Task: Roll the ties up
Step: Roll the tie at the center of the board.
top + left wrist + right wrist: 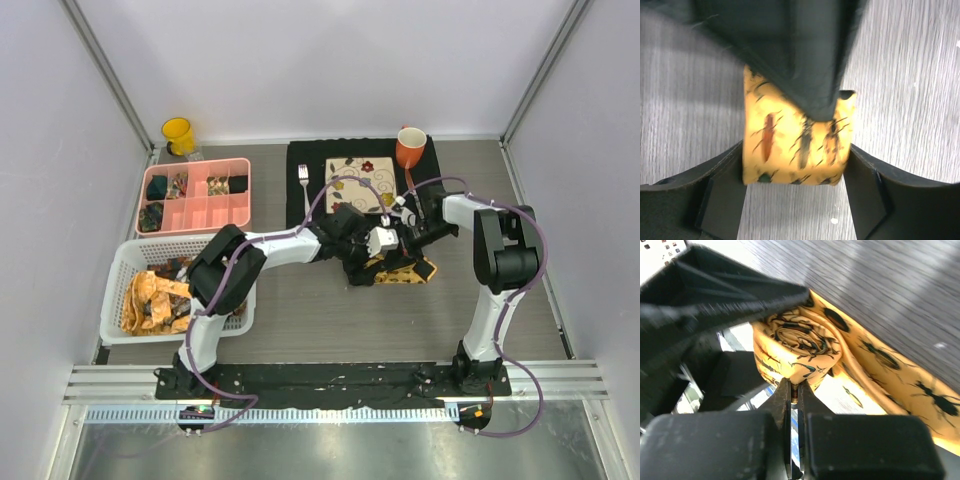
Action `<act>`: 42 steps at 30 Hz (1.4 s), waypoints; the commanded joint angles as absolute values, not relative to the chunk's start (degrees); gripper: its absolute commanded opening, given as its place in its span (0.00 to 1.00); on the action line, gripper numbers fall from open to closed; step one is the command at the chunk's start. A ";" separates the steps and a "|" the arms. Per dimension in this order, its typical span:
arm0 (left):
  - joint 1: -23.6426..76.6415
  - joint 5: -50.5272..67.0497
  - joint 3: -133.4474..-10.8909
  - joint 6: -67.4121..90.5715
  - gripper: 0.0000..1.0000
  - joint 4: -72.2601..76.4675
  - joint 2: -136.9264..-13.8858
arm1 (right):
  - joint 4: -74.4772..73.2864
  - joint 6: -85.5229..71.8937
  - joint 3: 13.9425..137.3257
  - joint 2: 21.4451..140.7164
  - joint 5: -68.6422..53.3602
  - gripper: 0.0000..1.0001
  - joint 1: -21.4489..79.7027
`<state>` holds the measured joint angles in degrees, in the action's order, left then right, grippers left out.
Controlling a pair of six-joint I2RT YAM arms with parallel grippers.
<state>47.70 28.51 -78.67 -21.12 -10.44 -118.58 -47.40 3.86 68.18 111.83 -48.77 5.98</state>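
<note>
- Grey wood-grain table [320, 320], white walls; both arms meet mid-table.
- Right gripper [792, 390]: jaws closed on the bottom edge of the rolled yellow tie [795, 347], likely pinning the coil against unwinding.
- Left gripper [796, 182]: fingers [722, 195] wide, flanking the roll's ends. Pressing or just clear, cannot tell.
- Farther left: basket [113, 268] of loose ties [150, 295]. Pink tray [197, 163] beyond, probably for finished rolls.

No legible writing in view.
The mustard-yellow fabric necktie [800, 347] bears only dark insect prints; tiny marks on the white patch [662, 247] at the right wrist view's corner may be pattern, too blurred to read.
</note>
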 commanded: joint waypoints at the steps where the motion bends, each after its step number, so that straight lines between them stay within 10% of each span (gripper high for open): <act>1: 45.88 34.01 -75.59 -14.15 0.75 0.08 -118.39 | -45.09 10.55 66.09 116.10 -36.48 0.01 4.14; 11: 46.76 37.88 -75.50 -14.14 0.69 8.26 -121.73 | -45.26 10.20 68.82 119.44 -34.63 0.01 2.90; 19: 48.43 32.35 -74.71 -22.14 0.35 -1.39 -120.06 | -47.45 10.02 70.57 120.59 -37.17 0.02 2.90; 24: 48.34 26.99 -71.55 -22.50 0.26 -6.77 -117.43 | -54.21 12.21 72.95 115.77 -42.35 0.29 1.50; 42: 50.18 20.92 -77.78 -21.53 0.42 -13.18 -121.29 | -50.45 4.13 72.77 114.78 -41.69 0.31 8.09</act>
<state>50.13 25.45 -77.49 -21.28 -6.13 -118.15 -53.10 4.95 72.12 112.27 -47.72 7.38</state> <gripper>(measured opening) 0.463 0.365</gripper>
